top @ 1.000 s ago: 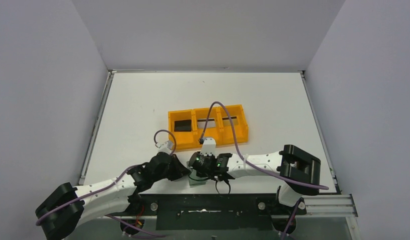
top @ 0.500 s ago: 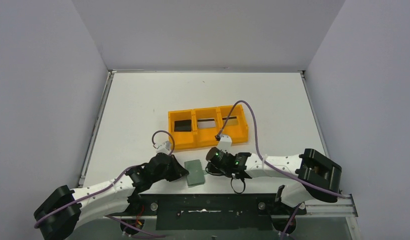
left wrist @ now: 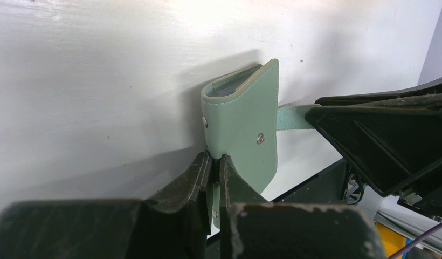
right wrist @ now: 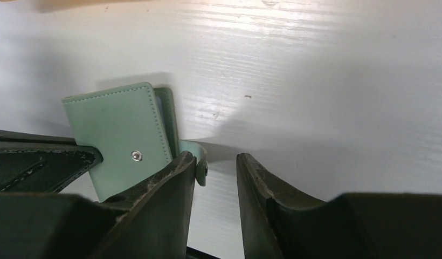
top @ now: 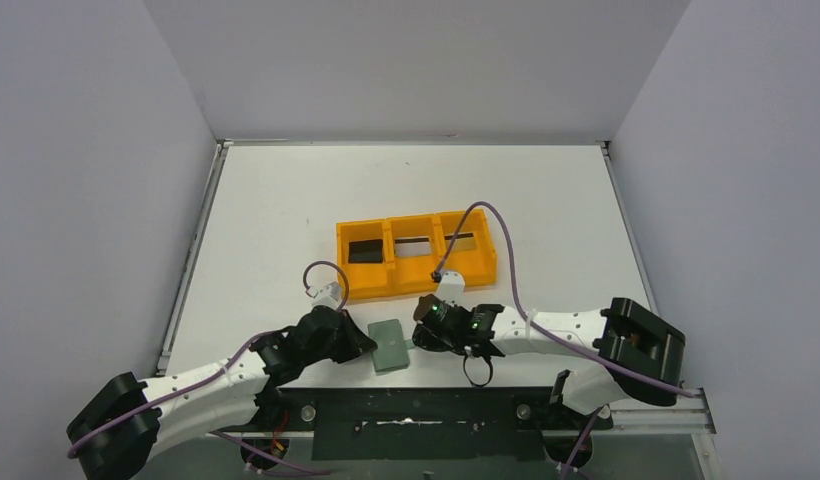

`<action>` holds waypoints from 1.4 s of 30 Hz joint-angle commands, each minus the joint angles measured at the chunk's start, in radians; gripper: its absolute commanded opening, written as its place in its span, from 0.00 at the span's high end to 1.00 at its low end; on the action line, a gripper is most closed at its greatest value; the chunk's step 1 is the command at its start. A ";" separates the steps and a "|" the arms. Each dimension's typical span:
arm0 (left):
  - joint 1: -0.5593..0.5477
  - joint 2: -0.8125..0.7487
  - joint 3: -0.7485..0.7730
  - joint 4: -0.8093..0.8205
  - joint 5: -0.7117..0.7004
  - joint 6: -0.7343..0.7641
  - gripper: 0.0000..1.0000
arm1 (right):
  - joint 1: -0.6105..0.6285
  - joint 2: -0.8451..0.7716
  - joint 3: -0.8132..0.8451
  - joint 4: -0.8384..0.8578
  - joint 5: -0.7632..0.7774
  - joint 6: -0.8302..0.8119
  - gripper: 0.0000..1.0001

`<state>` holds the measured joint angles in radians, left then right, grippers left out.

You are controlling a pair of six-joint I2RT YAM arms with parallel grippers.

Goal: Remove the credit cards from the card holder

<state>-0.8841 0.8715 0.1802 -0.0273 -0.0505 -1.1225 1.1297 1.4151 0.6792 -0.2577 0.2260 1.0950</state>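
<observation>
Grey-green card holder (top: pixel 390 344): folded, lying on white table (top: pixel 286 200) near its front edge; left gripper (left wrist: pixel 215 178) clenched on one edge; right gripper (right wrist: pixel 216 172) released, jaws apart around the tab's end; orange tray (top: pixel 416 285) behind, black card (top: pixel 364 251) in left compartment

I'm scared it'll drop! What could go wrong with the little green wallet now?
The left gripper pinches only a thin edge of the card holder, so it might slip free. The right gripper is open with only the tab's end between its fingers; closing could miss it or shove it.
</observation>
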 commanded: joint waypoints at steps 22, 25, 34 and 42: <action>0.002 -0.021 0.011 -0.060 -0.020 0.041 1.00 | 0.068 0.092 0.090 0.012 0.045 -0.011 0.75; 0.001 -0.022 0.013 -0.067 -0.015 0.045 1.00 | 0.057 0.090 0.083 0.062 0.030 -0.026 0.80; 0.001 -0.055 0.004 -0.086 -0.004 0.060 1.00 | 0.017 0.087 0.028 0.186 -0.033 -0.015 0.84; 0.001 -0.051 0.042 -0.149 -0.038 0.060 0.71 | 0.015 0.000 -0.018 0.191 -0.028 -0.006 0.97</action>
<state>-0.8837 0.8230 0.1802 -0.1047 -0.0525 -1.0885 1.1507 1.5070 0.6800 -0.1081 0.1699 1.0760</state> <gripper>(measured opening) 0.198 0.087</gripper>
